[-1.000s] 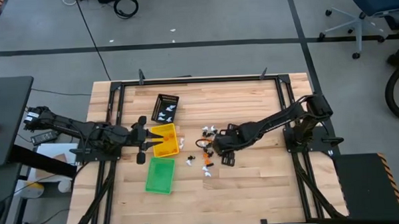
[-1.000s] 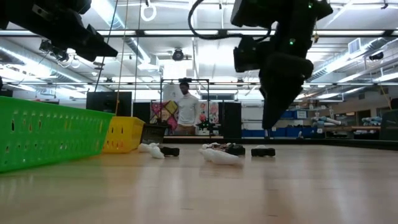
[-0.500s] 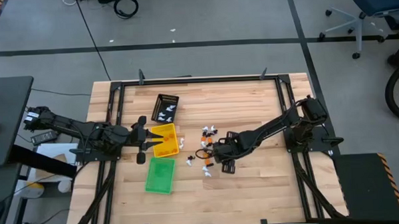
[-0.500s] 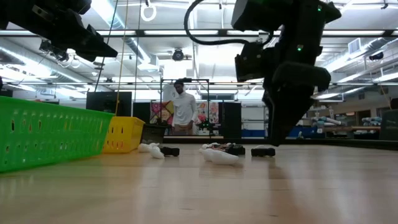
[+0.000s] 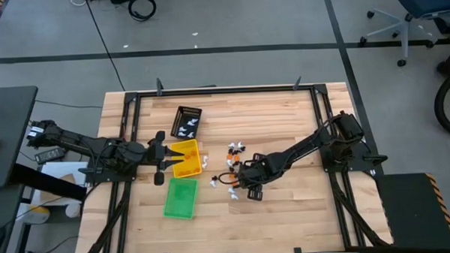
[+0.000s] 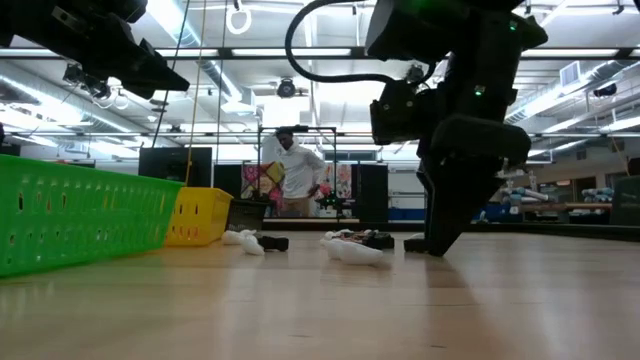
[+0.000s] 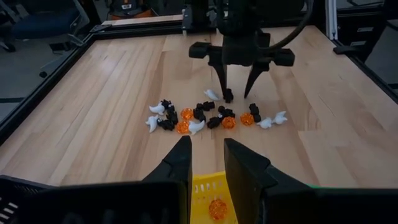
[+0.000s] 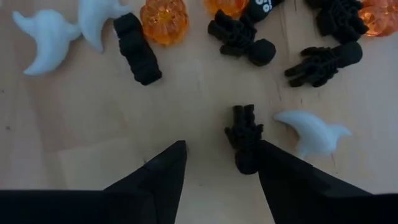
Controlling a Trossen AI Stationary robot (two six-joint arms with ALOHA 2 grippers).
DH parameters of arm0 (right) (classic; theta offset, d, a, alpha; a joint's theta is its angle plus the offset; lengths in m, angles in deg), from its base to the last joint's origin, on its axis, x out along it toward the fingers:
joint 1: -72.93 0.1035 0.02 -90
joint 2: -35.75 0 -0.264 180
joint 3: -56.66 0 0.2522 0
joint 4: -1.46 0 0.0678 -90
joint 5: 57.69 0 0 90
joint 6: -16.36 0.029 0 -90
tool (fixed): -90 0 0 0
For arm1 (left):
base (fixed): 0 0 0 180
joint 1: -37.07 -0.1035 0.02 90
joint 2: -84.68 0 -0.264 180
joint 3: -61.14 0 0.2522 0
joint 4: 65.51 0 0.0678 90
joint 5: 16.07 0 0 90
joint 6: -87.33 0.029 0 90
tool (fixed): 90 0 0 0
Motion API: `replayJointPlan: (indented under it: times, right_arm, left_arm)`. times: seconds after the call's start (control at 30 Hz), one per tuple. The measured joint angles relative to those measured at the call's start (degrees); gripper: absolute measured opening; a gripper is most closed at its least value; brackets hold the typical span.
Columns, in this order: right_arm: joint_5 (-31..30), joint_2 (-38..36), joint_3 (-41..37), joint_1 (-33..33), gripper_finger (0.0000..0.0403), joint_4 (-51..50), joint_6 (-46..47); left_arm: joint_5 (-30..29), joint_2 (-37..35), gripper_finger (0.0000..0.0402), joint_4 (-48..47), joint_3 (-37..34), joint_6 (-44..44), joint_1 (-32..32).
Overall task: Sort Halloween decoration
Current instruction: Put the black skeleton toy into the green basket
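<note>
Step in hand: I judge I am lining up a pick with my right tool on one small black trinket at the near edge of the scattered pile.
Right tool state: my fingers stand apart, nothing between them yet; in the right wrist view the black trinket sits just inside one fingertip, off centre, with bare wood across to the other.
Right tool place: centre of the high view, low over the surface, tips close to the wood in the low view.
Trinkets: the loose pile of white, orange and black pieces lies mid-frame in the high view, just right of the yellow tray; a white ghost shape lies right beside my target.
Already sorted: white pieces sit in the black tray in the upper middle of the high view; an orange piece shows in the yellow tray; I cannot tell what the green tray holds.
Next move: probably shift sideways to centre the black piece, settle to the wood, close, and keep the ghost out of the pinch.
Left tool: my left tool waits at the yellow tray's left edge, fingers a little apart and holding nothing.
</note>
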Motion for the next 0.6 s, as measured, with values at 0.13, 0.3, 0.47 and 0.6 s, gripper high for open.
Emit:
replayJointPlan:
  times: [0.13, 0.3, 0.47, 0.6]
  right_arm:
    - [0.26, 0.08, -0.02, -0.02, 0.0162, 0.33, -0.52]
    - [0.73, 0.09, -0.02, 0.0, 0.0107, 0.46, -0.96]
    - [1.23, -0.17, -0.07, 0.02, 0.0064, 0.5, -1.22]
    - [1.19, -1.7, -0.41, -0.18, 0.0046, 1.07, -2.64]
  left_arm:
    - [0.0, 0.0, 0.0069, -0.06, 0.0, 0.0, 0.01]
    - [0.0, 0.0, 0.0069, -0.13, 0.0, 0.0, 0.01]
    - [0.0, 0.0, 0.0069, -0.14, 0.02, -0.52, 0.01]
    - [0.0, 0.0, 0.0069, -1.7, 2.1, -2.32, 0.01]
